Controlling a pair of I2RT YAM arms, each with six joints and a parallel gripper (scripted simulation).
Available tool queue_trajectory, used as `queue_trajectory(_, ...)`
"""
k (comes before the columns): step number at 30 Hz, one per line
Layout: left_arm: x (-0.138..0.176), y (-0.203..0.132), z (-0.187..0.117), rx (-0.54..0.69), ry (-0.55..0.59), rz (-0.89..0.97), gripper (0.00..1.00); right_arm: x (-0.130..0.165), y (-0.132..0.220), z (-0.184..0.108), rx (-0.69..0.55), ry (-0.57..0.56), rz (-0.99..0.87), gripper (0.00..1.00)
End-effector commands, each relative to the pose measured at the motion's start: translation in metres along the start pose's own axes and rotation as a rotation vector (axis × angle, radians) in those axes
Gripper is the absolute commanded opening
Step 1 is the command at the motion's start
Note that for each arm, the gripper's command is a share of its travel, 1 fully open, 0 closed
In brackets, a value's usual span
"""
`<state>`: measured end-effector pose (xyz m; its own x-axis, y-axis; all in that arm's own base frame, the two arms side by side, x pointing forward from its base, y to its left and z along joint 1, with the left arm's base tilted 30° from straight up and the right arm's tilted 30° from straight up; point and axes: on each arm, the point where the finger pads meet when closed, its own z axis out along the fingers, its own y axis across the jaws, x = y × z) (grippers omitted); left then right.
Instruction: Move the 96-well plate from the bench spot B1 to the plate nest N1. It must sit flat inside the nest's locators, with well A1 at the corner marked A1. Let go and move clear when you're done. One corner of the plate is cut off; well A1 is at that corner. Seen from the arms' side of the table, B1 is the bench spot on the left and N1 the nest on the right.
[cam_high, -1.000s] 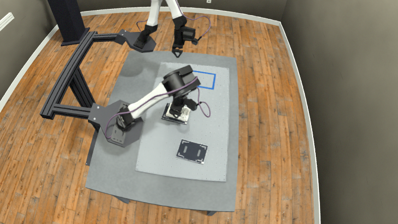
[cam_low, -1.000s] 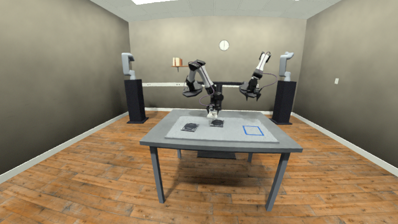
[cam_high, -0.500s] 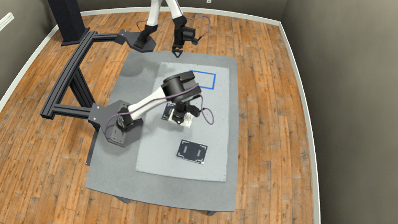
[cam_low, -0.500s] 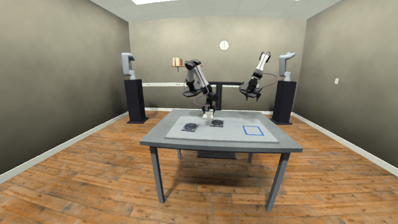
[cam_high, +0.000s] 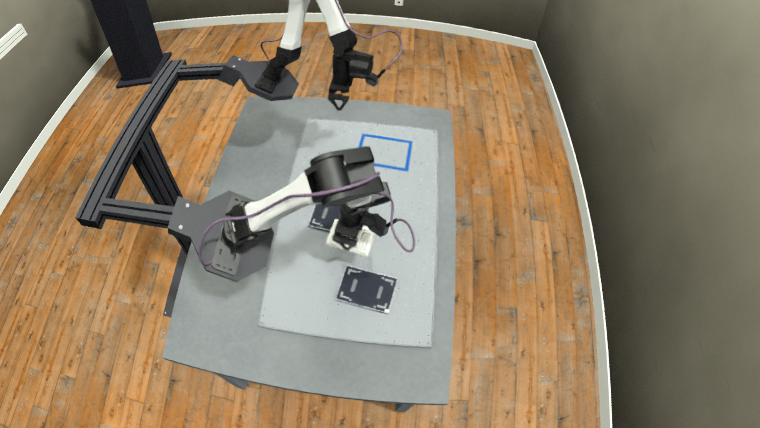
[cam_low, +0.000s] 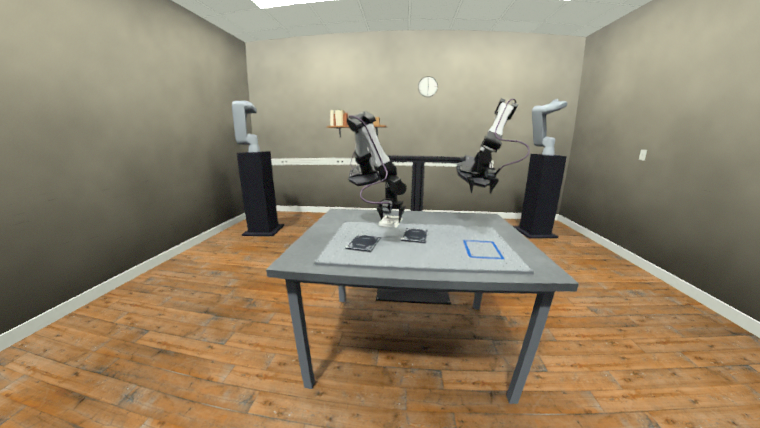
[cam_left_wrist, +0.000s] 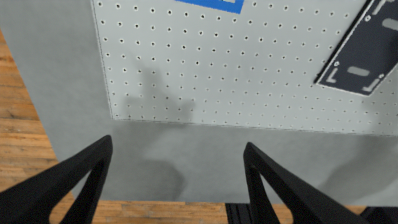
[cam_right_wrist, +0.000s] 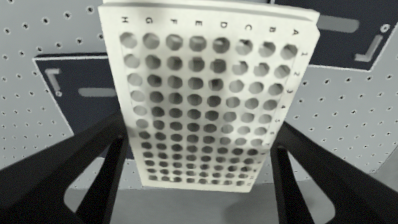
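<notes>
The white 96-well plate (cam_high: 364, 242) (cam_low: 389, 222) (cam_right_wrist: 202, 106) is held in the air between my right fingers, above the board between the two dark nests. My right gripper (cam_high: 348, 240) (cam_low: 390, 215) (cam_right_wrist: 201, 120) is shut on its long sides. In the right wrist view the cut corner, by A and 1, is at the upper right. Nest N1 (cam_high: 366, 289) (cam_low: 363, 242) (cam_right_wrist: 375, 30) lies to the right, with a small white mark at its far right corner. My left gripper (cam_high: 338, 102) (cam_low: 482, 188) (cam_left_wrist: 180, 145) is open and empty, high over the table's left part.
B1's blue outline (cam_high: 386, 137) (cam_low: 478, 240) (cam_left_wrist: 215, 4) has no plate in it. A second dark nest (cam_high: 320, 214) (cam_low: 414, 235) (cam_left_wrist: 372, 55) (cam_right_wrist: 95, 117) lies left of the plate, partly hidden by the right arm. Both nests stand on the perforated board (cam_high: 404, 332).
</notes>
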<state>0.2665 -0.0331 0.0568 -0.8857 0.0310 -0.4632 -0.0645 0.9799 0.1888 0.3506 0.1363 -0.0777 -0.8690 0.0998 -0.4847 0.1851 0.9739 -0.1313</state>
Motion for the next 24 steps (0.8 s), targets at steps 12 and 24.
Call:
queue_trajectory(12, -0.001, 0.001, -0.001, 0.001, -0.002, 0.002, 1.00, -0.028, -0.034, -0.002, -0.012, 0.001, -0.015, 0.00)
queue_trajectory(24, -0.001, 0.001, -0.001, 0.001, -0.002, 0.002, 1.00, -0.061, -0.064, -0.006, -0.018, -0.015, -0.010, 0.00)
